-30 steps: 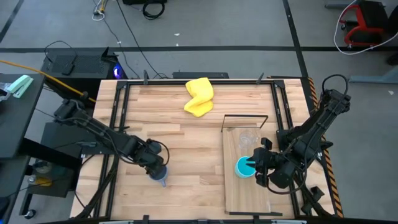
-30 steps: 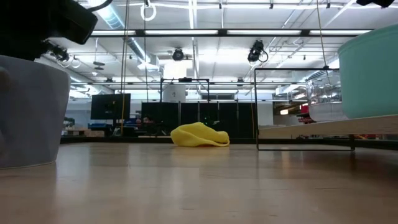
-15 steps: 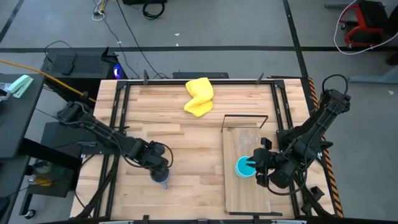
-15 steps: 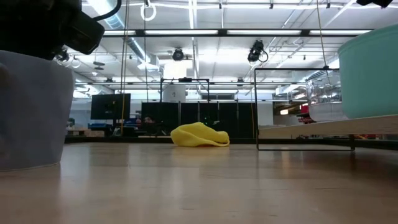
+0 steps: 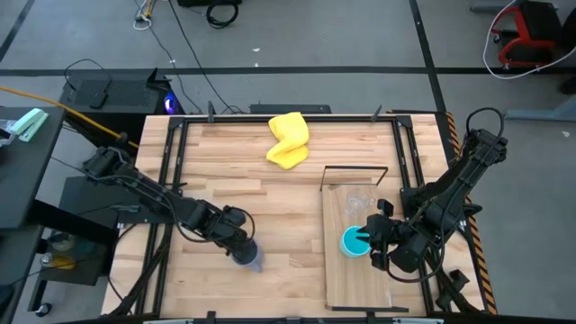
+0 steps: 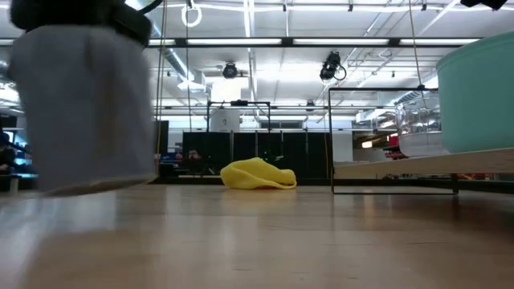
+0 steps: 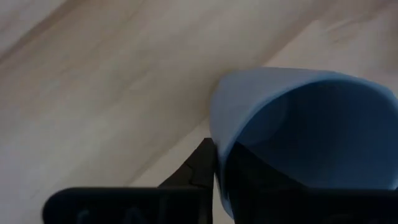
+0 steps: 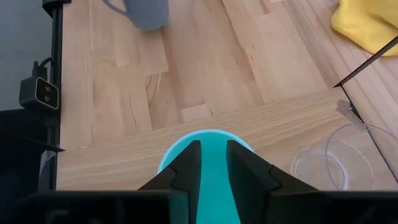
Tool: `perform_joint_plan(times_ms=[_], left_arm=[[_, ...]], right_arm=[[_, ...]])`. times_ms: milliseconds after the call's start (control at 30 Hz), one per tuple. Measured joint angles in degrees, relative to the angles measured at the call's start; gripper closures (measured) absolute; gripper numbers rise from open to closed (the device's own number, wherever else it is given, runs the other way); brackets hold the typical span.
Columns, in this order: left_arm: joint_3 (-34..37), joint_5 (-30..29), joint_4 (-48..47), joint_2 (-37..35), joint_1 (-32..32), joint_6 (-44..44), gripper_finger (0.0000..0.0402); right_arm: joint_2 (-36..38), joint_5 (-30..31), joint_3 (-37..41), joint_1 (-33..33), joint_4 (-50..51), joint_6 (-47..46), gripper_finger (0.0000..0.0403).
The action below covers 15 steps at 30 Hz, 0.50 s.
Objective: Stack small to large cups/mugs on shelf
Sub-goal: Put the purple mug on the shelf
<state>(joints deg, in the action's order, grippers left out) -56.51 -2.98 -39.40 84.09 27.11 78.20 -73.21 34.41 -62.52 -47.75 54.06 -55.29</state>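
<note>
Grey-blue mug [image 5: 249,259] is held tilted just above the near left of the counter [image 5: 270,189], well apart from the shelf [image 5: 360,279] on the right. The left gripper [image 5: 241,247] has its fingers pinched on the mug's rim, one inside, one outside, probably to carry it across. At the shelf, the right gripper [image 5: 367,239] hovers part open over the cyan mug [image 5: 351,241], the clear glass [image 5: 359,200] just beyond it. A yellow cloth [image 5: 288,139] lies far off, out of the way.

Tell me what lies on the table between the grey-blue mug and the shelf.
Nothing: in the high view, only bare tabletop runs from the grey-blue mug in the left gripper to the shelf. The right wrist view agrees.
</note>
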Motion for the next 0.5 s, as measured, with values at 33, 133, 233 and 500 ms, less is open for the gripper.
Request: perform_joint_plan(times_ms=[33,133,233,500], left_arm=[[-0.02,-0.46,1.81,0.00,-0.10,-1.15,0.0372],[-0.01,-2.17,7.22,0.00,-0.33,-4.15,0.0379],[-0.02,-3.57,11.59,0.00,-0.44,-6.72,0.0379],[-2.80,-3.29,12.29,7.12,-2.20,-8.11,0.0379]], right_arm=[[0.01,0.00,0.00,0.00,0.00,0.00,0.0320],[0.00,0.00,0.00,0.00,0.00,0.16,0.0321],[0.00,0.00,0.00,0.00,-0.27,2.38,0.0324],[0.00,-0.11,0.00,1.54,-7.04,11.45,0.0325]])
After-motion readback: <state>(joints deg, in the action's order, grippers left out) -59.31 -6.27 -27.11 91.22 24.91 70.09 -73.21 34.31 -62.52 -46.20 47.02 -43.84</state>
